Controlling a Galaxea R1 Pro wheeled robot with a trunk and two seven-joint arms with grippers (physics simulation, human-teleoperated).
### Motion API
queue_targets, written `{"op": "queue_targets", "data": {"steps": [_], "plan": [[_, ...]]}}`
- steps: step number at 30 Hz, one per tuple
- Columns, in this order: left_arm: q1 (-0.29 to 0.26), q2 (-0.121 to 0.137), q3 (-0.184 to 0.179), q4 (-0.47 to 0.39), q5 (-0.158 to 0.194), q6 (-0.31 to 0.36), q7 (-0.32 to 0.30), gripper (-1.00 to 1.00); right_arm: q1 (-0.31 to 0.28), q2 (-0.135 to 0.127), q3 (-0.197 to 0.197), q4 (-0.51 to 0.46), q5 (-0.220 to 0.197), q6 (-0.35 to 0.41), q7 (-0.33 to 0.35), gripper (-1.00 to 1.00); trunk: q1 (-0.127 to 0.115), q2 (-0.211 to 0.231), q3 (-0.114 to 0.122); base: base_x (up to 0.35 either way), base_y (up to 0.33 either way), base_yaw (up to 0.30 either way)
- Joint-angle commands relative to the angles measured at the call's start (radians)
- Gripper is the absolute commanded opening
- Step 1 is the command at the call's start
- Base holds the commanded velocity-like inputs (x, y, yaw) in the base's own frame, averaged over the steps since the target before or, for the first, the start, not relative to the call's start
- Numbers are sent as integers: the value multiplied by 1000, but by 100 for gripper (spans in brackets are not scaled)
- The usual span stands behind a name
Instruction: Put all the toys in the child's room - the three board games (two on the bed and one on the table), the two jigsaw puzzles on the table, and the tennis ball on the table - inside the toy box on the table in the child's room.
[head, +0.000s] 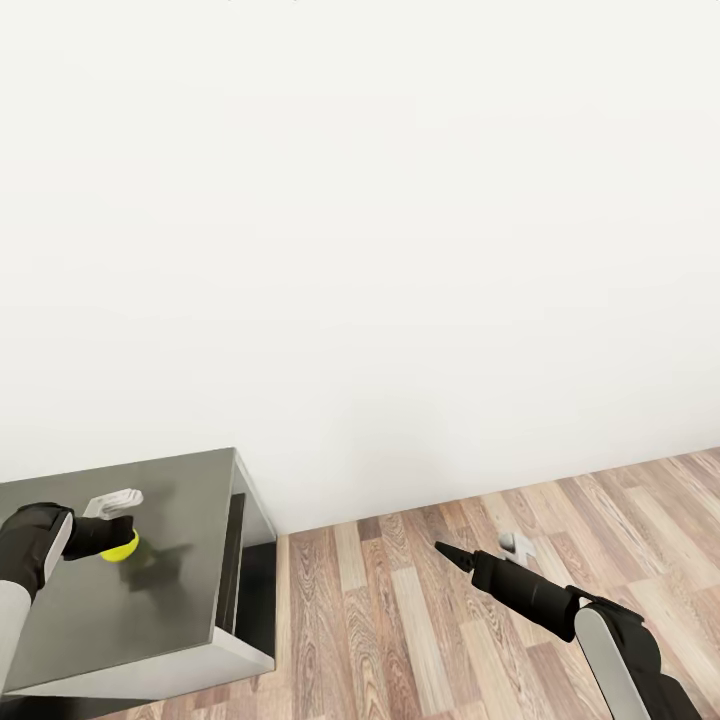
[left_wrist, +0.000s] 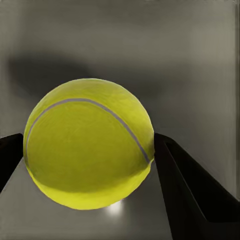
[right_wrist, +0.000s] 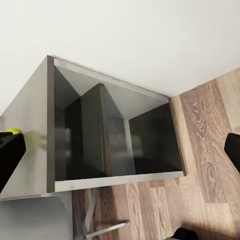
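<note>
**Tennis ball clamped in the left gripper over the dark desk section**

The left gripper (head: 118, 540) has its two black fingers pressed against either side of the tennis ball (head: 121, 548), holding it just above the dark grey top of the table (head: 60, 610) – whether the ball touches the surface I cannot tell, though a soft shadow falls on the top beside it. Up close in the left wrist view the ball (left_wrist: 87, 145) is a fuzzy yellow-green sphere with one pale curved seam sweeping across it, and the dark fingers (left_wrist: 185, 185) hug its flanks; no lettering or brand shows on it. The tabletop is smooth, matte and faintly reflective, with a lighter grey edge band along the front and a dark recessed side. A small pale grey part (head: 115, 501) shows just above the left gripper; what it is I cannot make out.

From the right wrist view this section of the table (right_wrist: 30, 125) proves to be an open box shape – thin grey panels, an upright divider and dark, hollow compartments (right_wrist: 150, 135) within. The ball (right_wrist: 12, 132) peeps out at its edge.

The right gripper (head: 445, 549) hangs over the floor (head: 400, 620), well apart from the table, its slim black fingers spread wide open and holding nothing. The floor is wood plank in mixed brown and tan with visible grain; the wall (head: 400, 250) behind is plain, smooth white
</note>
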Motion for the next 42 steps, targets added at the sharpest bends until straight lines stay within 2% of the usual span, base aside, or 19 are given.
{"op": "queue_targets", "data": {"steps": [1, 19, 23, 30, 32, 34, 35, 36, 38, 41, 42], "plan": [[-1, -1, 5, -1, -14, 2, -12, -100, -1, 0, -1, -1, 0, 6, 4, 100, 1, -2, 0, 0, 0, 0], [-1, 5, 9, -1, -7, 1, -20, -100, 0, -1, 0, -8, 1, 6, 15, 100, 1, -2, 28, 0, 0, 0], [-1, 10, 10, -2, -5, 1, -39, -100, 2, -2, 0, -14, 1, 7, 24, 100, 1, -2, 35, 0, 0, 0], [0, 25, 14, -6, -7, 1, -196, -100, 2, -3, 0, -36, 1, 3, 126, 100, 1, -2, 46, 0, 0, 0], [3, 48, 14, -8, -5, 0, -279, -100, 2, -4, 0, -39, 1, -11, 172, 100, 1, -2, 49, 0, 0, 0], [4, 60, 14, -8, -5, 0, -321, -100, 2, -4, 1, -40, 1, -21, 187, 100, 1, -2, 52, 0, 0, 0], [5, 73, 14, -8, -5, 0, -368, -100, 2, -4, 2, -40, 1, -29, 199, 100, 1, -2, 54, 0, 0, 0], [6, 80, 14, -8, -5, 0, -393, -100, 2, -4, 2, -40, 1, -31, 203, 100, 1, -2, 55, 0, 0, 0], [7, 105, 14, -9, -7, -1, -490, -100, 2, -3, 3, -41, 1, -38, 213, 100, 1, -2, 57, 0, 0, 0], [8, 125, 13, -9, -8, -5, -569, -100, 2, -3, 9, -41, 1, -41, 217, 100, 1, -2, 59, 0, 0, 0], [8, 134, 14, -8, -7, -22, -622, -100, 2, -3, 23, -41, 1, -42, 219, 100, 1, -2, 59, 0, 0, 0]]}}
